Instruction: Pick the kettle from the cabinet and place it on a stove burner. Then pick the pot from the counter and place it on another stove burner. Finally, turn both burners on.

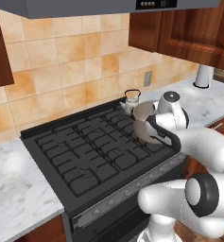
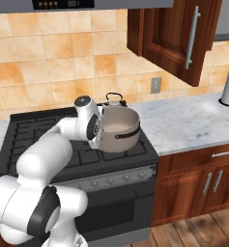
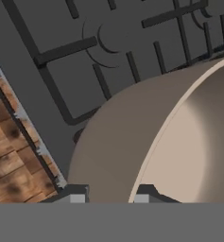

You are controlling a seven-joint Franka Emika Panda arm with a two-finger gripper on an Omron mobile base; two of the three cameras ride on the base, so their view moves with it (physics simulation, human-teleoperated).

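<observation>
The small silvery kettle (image 1: 131, 100) behind the wide taupe-grey metal pot (image 2: 120, 128) was half hidden by its rim; the hand's fingertips (image 3: 78, 196) were cut off at the pot wall.

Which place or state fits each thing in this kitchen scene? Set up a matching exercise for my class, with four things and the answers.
Things:
1. kettle
2. pot
3. cabinet door
4. gripper

Places or states:
A. swung open
B. clamped on a rim
C. on a back burner, by the wall
D. at the stove's front right, held by its rim

Pairs: 1-C, 2-D, 3-A, 4-B
</observation>
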